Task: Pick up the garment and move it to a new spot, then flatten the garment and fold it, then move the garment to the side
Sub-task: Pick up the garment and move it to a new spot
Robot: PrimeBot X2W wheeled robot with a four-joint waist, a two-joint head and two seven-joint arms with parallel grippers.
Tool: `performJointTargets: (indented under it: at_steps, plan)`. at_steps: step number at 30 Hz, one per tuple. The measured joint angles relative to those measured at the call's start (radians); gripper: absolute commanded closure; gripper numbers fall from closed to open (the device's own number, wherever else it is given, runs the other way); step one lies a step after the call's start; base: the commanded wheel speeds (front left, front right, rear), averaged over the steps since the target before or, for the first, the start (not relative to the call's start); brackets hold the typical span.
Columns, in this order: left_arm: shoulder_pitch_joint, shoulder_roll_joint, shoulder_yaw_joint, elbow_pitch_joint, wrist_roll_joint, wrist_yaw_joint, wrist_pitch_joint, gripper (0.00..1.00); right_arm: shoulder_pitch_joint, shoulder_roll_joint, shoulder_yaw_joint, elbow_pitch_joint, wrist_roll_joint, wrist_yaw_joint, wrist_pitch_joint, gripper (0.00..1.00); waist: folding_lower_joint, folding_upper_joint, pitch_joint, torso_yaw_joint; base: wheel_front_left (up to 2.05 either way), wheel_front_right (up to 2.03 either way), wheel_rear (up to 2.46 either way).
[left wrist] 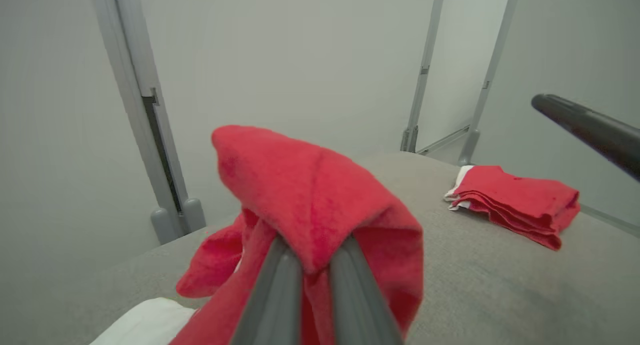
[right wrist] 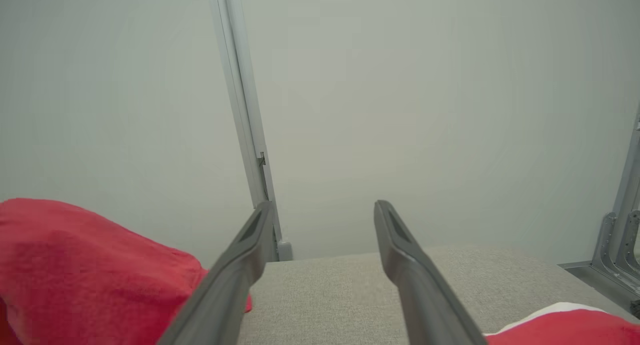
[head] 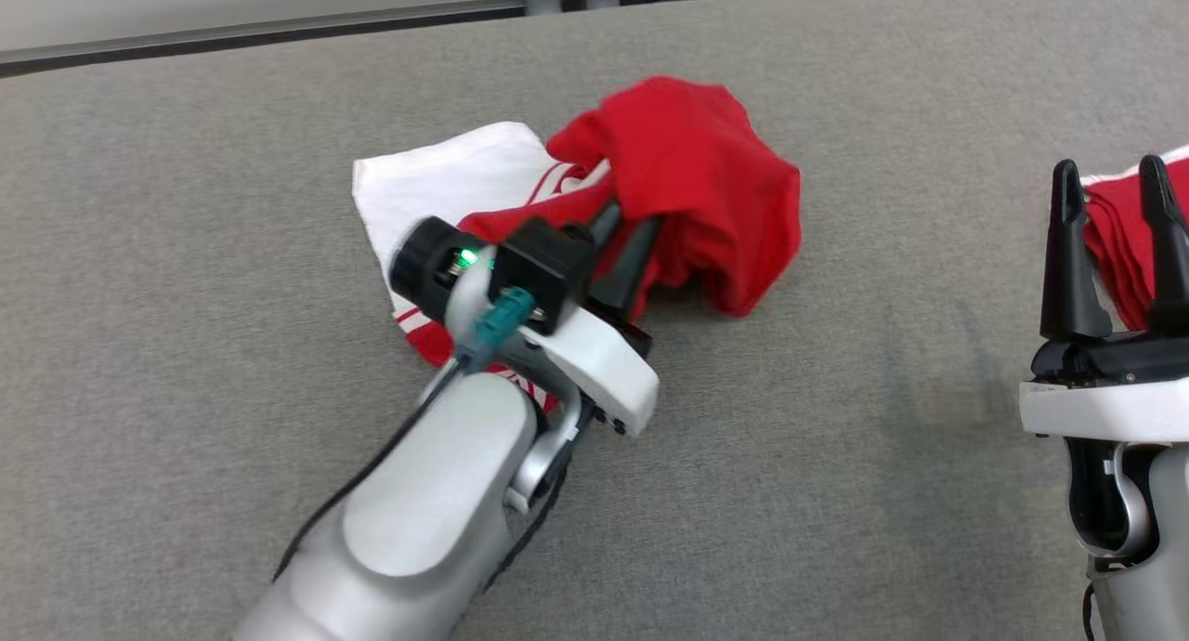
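Left gripper [left wrist: 314, 242] clamps a bunched fold of the red jersey [head: 697, 158]; best lift high so its white sleeve [head: 446, 176] clears the grey tabletop [head: 836, 437]. Right gripper [head: 1110, 186] hangs spread, empty.

- Pale grey, rounded left forearm shell [head: 423, 520], thin black cable [head: 372, 469].
- Black cylindrical wrist module [head: 429, 268], green light [head: 467, 258], teal plug [head: 497, 320].
- White-based right end effector [head: 1110, 172]; long dark tapered fingers [head: 1068, 251].

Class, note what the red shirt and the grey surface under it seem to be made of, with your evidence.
Shirt: soft matte knit cloth, perhaps cotton or polyester; it crumples and drapes in loose folds.
Surface: grey matte woven fabric covering, by its fine weave grain; what lies beneath cannot be told.
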Motion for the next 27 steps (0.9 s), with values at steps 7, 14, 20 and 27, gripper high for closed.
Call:
performJointTargets:
  at_steps: [7, 14, 20, 27]
  plan:
    - [-0.059, -0.003, -0.252, 0.118, -0.087, 0.050, -0.025, 0.00, -0.009, 0.016, -0.010, -0.007, 0.000, 0.000, -0.002, 0.00, 0.0000, 0.0000, 0.056, -0.066, 0.00, 0.00, 0.00]
    - [-0.082, -0.003, -0.236, 0.205, -0.203, 0.086, -0.099, 0.00, 0.000, 0.014, -0.019, 0.002, -0.010, 0.000, -0.002, 0.00, 0.0000, 0.0000, 0.052, -0.019, 0.00, 0.00, 0.00]
    - [-0.007, 0.062, -0.070, 0.164, -0.241, 0.094, -0.132, 0.00, 0.035, -0.017, -0.035, 0.022, -0.021, 0.000, -0.002, 0.00, 0.0000, 0.0000, 0.016, 0.079, 0.00, 0.00, 0.00]
    - [0.161, 0.126, 0.170, -0.022, -0.184, 0.085, -0.133, 0.00, 0.062, -0.035, -0.021, 0.044, -0.030, 0.000, -0.002, 0.00, 0.0000, 0.0000, -0.036, 0.179, 0.00, 0.00, 0.00]
